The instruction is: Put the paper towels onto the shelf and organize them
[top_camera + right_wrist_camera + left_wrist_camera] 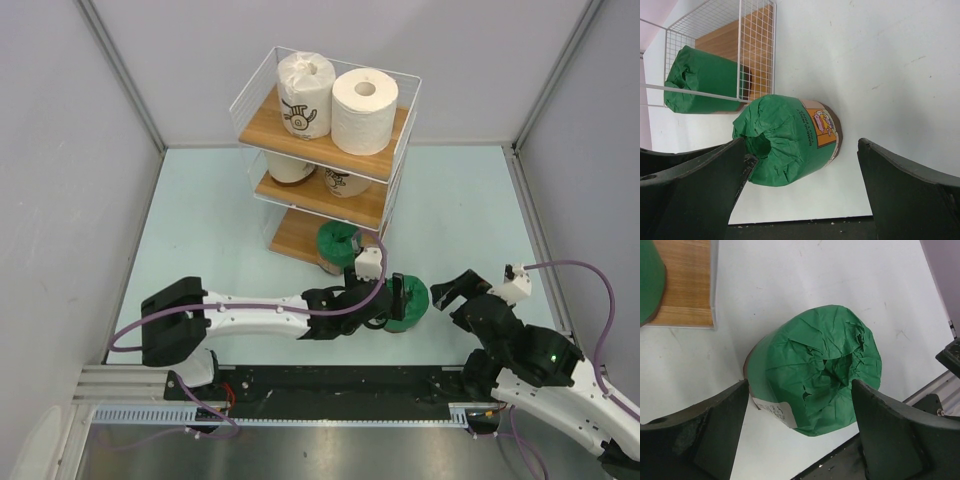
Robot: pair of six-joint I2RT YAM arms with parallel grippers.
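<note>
While upright, green roll (pixel 820 370) beyond spread left hand (pixel 800 386).

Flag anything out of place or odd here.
One green roll stands on the table in front of the shelf instead of on it, and its wrapper top is crumpled. The other five rolls sit upright on the shelf. Nothing is spilled.

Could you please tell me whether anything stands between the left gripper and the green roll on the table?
Nothing visible does. The left gripper is open, with its fingers not yet around the green roll, which stands on the table. No other object lies between them.
</note>
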